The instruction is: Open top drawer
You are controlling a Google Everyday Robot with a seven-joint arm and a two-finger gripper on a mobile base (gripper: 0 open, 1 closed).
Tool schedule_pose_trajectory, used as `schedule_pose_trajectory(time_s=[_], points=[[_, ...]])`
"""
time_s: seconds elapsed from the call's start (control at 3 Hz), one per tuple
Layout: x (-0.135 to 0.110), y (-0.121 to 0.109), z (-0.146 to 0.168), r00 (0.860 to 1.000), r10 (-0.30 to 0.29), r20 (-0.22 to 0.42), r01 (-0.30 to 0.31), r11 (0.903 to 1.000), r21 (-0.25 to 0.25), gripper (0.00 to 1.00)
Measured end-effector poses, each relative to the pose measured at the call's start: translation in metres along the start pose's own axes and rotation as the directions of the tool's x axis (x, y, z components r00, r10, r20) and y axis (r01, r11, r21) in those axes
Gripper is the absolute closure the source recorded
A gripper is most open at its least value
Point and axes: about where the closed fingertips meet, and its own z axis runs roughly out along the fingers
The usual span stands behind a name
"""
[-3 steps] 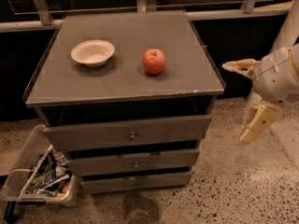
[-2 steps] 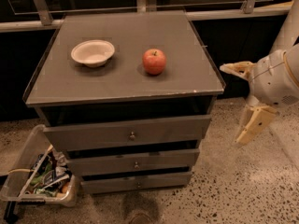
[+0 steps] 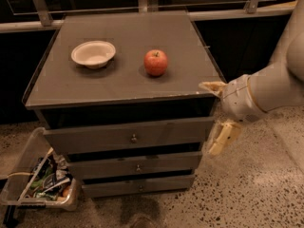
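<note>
The top drawer (image 3: 95, 137) is the widest grey front of the cabinet, with a small round brass knob (image 3: 134, 138) at its centre. A dark gap shows above it, and its front stands slightly forward of the two narrower drawers (image 3: 114, 167) below. My gripper (image 3: 216, 112) is at the cabinet's right front corner, level with the top drawer's right end. It is open and empty. One cream finger (image 3: 212, 86) is by the tabletop's edge and the other (image 3: 223, 137) hangs lower beside the drawer front. It is well right of the knob.
On the grey tabletop (image 3: 71, 87) sit a white bowl (image 3: 93, 53) and a red apple (image 3: 156, 62). A clear bin of wrappers (image 3: 40, 182) stands on the floor at the cabinet's lower left. A railing runs behind. Speckled floor lies to the right.
My gripper has moved left and down, from out at the right to the cabinet's right front corner. The drawers, bowl and apple have not moved.
</note>
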Motion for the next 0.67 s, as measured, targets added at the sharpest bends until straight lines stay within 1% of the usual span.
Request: schedule_pose_trajectory(time_s=[0.33,0.67], points=[[0.008,0.000,0.037,0.999,0.027,0.036,-0.027,0.9995,-0.017,0.00],[0.019,0.004,0.088,0.992,0.093,0.086,-0.088,0.9941,-0.063,0.00]])
